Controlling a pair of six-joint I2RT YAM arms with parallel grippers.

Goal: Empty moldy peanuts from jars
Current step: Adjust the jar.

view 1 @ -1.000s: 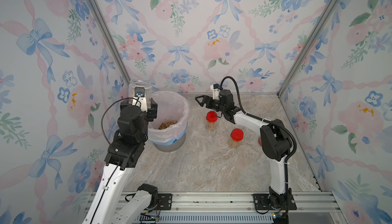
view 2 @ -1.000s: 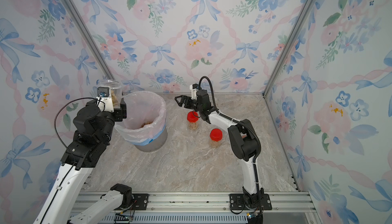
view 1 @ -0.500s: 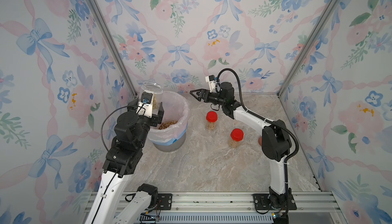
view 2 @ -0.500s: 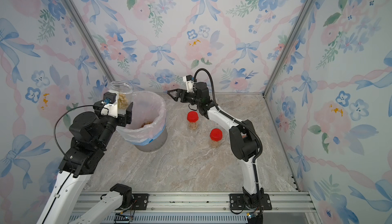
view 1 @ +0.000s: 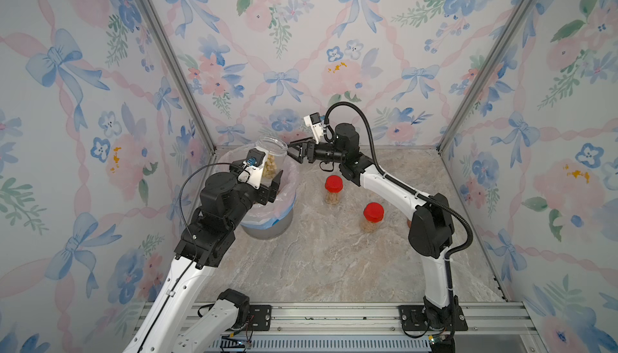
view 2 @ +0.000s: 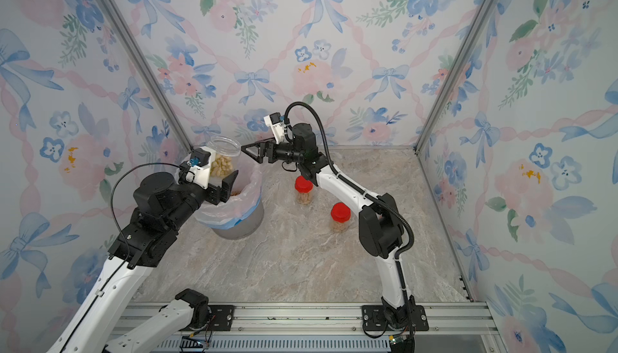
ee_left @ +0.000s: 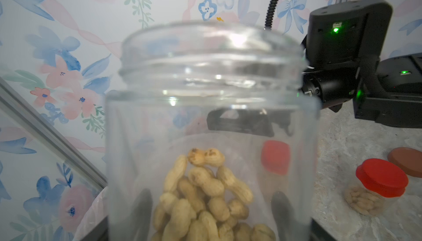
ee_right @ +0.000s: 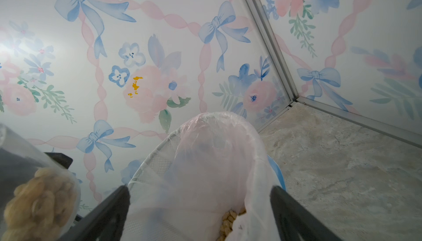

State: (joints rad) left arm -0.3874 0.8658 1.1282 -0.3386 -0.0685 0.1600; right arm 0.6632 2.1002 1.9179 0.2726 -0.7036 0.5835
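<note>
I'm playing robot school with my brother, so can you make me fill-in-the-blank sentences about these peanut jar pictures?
1. The left gripper holds a wide jar that has no ____ on its top.
2. The two slim jars standing on the table have ____ lids.
3. The right gripper has its jaws ____ and holds nothing.
4. Some ____ already lie inside the grey bin.

Missing words: lid; red; open; peanuts.

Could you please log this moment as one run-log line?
left gripper: holding lidless jar, peanuts inside, untipped near bin | right gripper: jaws open, empty, near jar mouth | two red-lidded jars: closed, on table
</note>
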